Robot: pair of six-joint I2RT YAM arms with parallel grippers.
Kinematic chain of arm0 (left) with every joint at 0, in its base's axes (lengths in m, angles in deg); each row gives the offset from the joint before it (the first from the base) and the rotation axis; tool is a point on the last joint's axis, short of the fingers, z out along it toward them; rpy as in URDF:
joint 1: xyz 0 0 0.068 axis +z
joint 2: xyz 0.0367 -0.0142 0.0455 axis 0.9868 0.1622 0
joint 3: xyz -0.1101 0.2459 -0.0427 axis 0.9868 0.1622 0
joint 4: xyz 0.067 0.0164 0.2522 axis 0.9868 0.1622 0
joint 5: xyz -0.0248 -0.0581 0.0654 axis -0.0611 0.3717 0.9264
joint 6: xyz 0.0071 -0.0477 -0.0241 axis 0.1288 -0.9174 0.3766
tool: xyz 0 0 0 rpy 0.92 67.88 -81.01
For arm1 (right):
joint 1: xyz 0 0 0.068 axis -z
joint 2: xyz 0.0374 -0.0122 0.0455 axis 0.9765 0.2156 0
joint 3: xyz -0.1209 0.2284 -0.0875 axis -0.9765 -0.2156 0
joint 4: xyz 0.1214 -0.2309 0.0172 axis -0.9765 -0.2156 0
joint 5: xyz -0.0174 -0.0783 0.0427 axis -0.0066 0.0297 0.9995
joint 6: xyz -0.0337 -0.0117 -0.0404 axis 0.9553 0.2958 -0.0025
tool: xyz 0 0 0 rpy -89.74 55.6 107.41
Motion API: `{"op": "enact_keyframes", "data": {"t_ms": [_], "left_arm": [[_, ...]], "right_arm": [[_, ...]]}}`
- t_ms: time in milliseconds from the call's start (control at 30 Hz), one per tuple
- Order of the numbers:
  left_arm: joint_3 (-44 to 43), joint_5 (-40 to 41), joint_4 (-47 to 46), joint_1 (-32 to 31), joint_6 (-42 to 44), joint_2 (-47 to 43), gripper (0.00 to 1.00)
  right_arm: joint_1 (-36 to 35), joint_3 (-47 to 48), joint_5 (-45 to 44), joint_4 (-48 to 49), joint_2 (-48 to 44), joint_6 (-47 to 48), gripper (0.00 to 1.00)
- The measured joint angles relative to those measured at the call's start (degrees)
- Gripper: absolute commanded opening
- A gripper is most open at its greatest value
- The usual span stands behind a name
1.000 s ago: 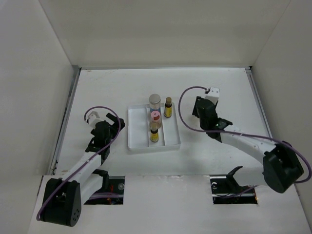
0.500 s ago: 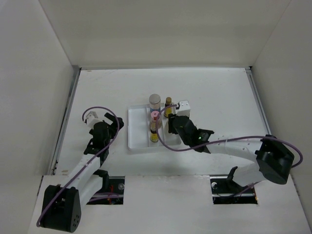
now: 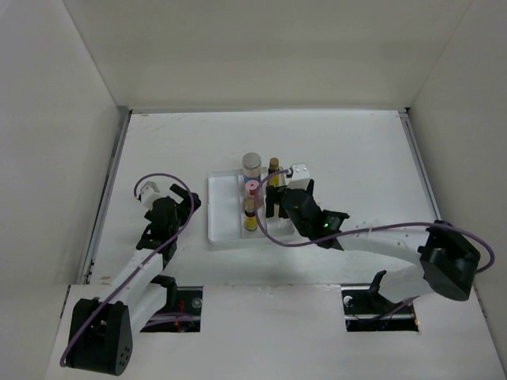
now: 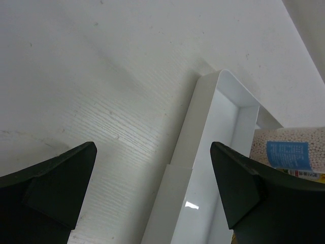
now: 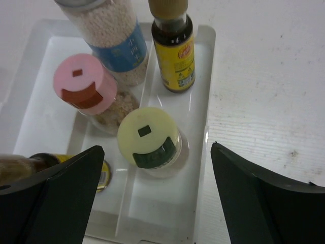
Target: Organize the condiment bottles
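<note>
In the right wrist view a cream-capped bottle (image 5: 149,137) stands upright in the right compartment of the white tray (image 5: 157,203). My right gripper (image 5: 157,147) hangs over it, open, with the fingers wide on both sides and not touching it. Behind it stand a pink-capped bottle (image 5: 85,90), a grey-lidded jar with a blue label (image 5: 114,38) and a slim yellow bottle (image 5: 173,46). Another yellow bottle (image 5: 58,163) is half hidden by my left finger. From above, the right gripper (image 3: 276,210) sits over the tray (image 3: 224,210). The left gripper (image 3: 188,198) is open, just left of the tray.
The left wrist view shows the tray's near-left rim (image 4: 193,137) between the open fingers and the blue-label jar (image 4: 289,152) at the right edge. White walls enclose the table on three sides. A metal strip (image 3: 111,182) runs along the left edge.
The right arm swung left from beside the tray to over its right compartment, then its jaws opened, leaving the cream-capped bottle standing there. The left arm barely moved.
</note>
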Motion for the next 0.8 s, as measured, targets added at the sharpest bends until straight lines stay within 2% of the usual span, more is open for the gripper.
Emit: {"op": "enact_keyframes", "data": {"t_ms": [167, 267, 400, 433, 500, 567, 600, 633, 700, 733, 800], "left_arm": [[-1.16, -0.09, 0.70, -0.07, 0.00, 0.79, 1.00], [-1.90, -0.09, 0.28, -0.22, -0.02, 2.19, 1.00], [-1.92, -0.50, -0.15, -0.57, -0.02, 3.54, 1.00], [-1.92, -0.55, -0.15, -0.57, -0.02, 3.67, 1.00], [-1.92, -0.61, -0.46, -0.68, -0.04, 3.85, 1.00], [-1.92, -0.79, -0.63, -0.72, -0.07, 3.98, 1.00], [-1.92, -0.85, -0.72, -0.79, -0.07, 3.98, 1.00], [-1.92, -0.94, -0.90, -0.81, -0.07, 4.00, 1.00], [-1.92, -1.07, -1.36, -0.83, -0.11, 4.07, 1.00], [-1.92, -1.27, -1.46, -0.85, -0.11, 4.11, 1.00], [-1.92, -1.46, -1.46, -0.92, -0.04, 4.13, 1.00]], "right_arm": [[1.97, -2.54, -0.07, 1.57, -13.29, 0.37, 1.00], [8.74, -6.27, -0.37, 4.15, -20.39, -0.20, 1.00], [19.04, -12.52, 0.57, 4.76, -24.02, -2.54, 1.00], [21.09, -13.88, 1.33, 4.81, -24.15, -3.13, 0.89], [24.79, -16.22, 3.72, 4.74, -24.04, -4.04, 0.56], [27.50, -17.73, 6.36, 4.96, -23.50, -5.20, 0.34], [28.52, -18.16, 7.37, 5.09, -23.06, -5.86, 0.27], [29.16, -18.49, 8.26, 5.29, -22.62, -6.51, 0.26], [29.49, -18.71, 9.46, 5.29, -22.10, -7.21, 0.28], [29.49, -18.71, 10.08, 5.29, -21.97, -7.34, 0.32], [29.46, -18.71, 10.73, 5.49, -21.97, -7.50, 0.48]]}}
